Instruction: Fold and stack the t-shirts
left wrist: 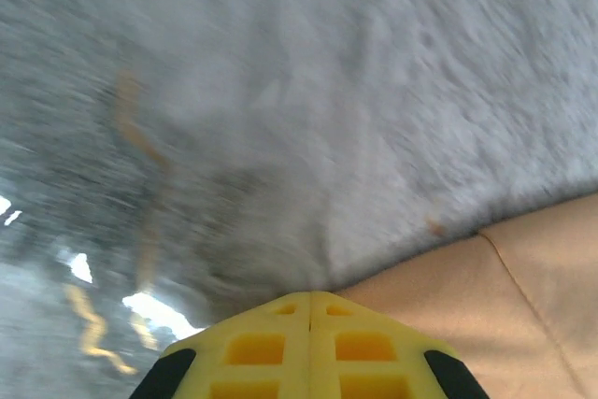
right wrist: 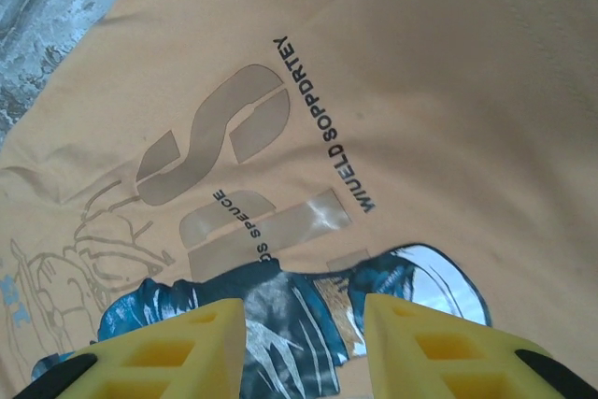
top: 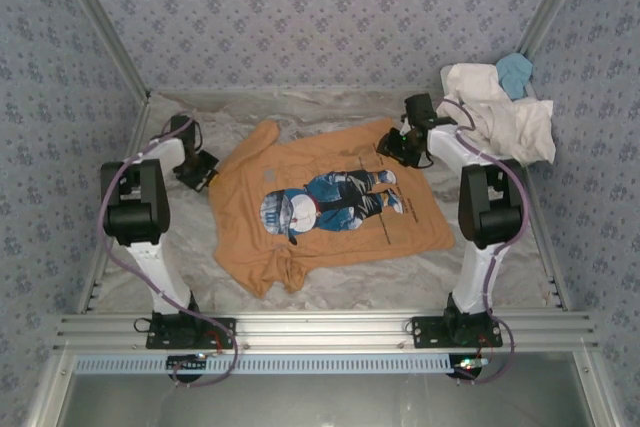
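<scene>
1. Shirt work all sits on one table (top: 420, 282) with a pale, crinkled cover. The arm bases are at its near edge.
2. Orange shirt (top: 330, 217): mid-table, spread nearly flat, face up. The collar end lies toward the left arm and the hem toward the right. One sleeve points to the far side. The near sleeve is rumpled and partly tucked under. My read is that it is light, limp cloth with no stiffness, so it will sag and drag when lifted. It is not fragile. Best holds look like the edges and corners (shoulder seam, hem corner), pinched low against the table. A grab in the middle would only bunch it.
3. Pile (top: 500, 117): white shirts heaped in the far right corner, well apart from the orange shirt and unfolded. No stack has been started.
4. Print (top: 325, 202): a cartoon figure across the chest. It looks slicker than the bare cloth, so it is a poorer place to grip.
5. Left gripper (top: 197, 169): at the orange shirt's left edge. Its wrist camera shows the yellow fingers of the left gripper (left wrist: 309, 298) pressed tight together, with the cloth edge running right up beside them. I cannot tell whether any cloth is caught between them.
6. Right gripper (top: 397, 147): at the far hem corner. In the wrist view the right gripper (right wrist: 304, 310) has its fingers spread above the print, with nothing between them.
7. Blue shirt (top: 516, 72): a small wad on top of the pile.
</scene>
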Robot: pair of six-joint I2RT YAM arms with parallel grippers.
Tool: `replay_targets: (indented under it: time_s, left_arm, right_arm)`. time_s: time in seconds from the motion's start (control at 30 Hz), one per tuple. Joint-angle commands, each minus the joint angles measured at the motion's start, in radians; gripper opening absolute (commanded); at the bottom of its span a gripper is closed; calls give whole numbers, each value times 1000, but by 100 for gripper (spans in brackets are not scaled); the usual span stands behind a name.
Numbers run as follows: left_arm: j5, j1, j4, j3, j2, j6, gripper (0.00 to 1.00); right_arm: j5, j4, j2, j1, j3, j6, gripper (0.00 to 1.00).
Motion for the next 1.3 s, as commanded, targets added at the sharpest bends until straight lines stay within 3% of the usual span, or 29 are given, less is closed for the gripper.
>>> replay_targets:
  time_s: [0.0, 0.23, 0.37, 0.63, 0.77, 0.87, 1.03, 1.27]
  left_arm:
    - [-83, 18, -101, -25, -5, 25, 1]
    - [-254, -34, -227, 84, -127, -17, 6]
    - [-162, -96, -159, 216, -65, 33, 13]
    - [74, -127, -71, 429, 224, 33, 14]
    - [80, -162, -69, 501, 298, 73, 14]
    - [78, -169, -96, 529, 336, 65, 14]
    - [90, -188, -92, 538, 336, 54, 13]
    - [74, -215, -154, 586, 378, 67, 13]
  right_arm:
    - [-23, -44, 51, 11, 55, 3, 40]
    - [-42, -55, 120, 14, 142, 12, 41]
    - [-53, -36, 166, 6, 192, -7, 42]
    - [-107, -54, 329, -41, 342, -12, 43]
    - [-96, -84, 399, -57, 397, 5, 43]
    - [-14, -190, 425, -72, 423, 12, 39]
    - [124, -290, 365, -109, 364, 90, 32]
    - [218, -374, 274, -113, 314, 86, 29]
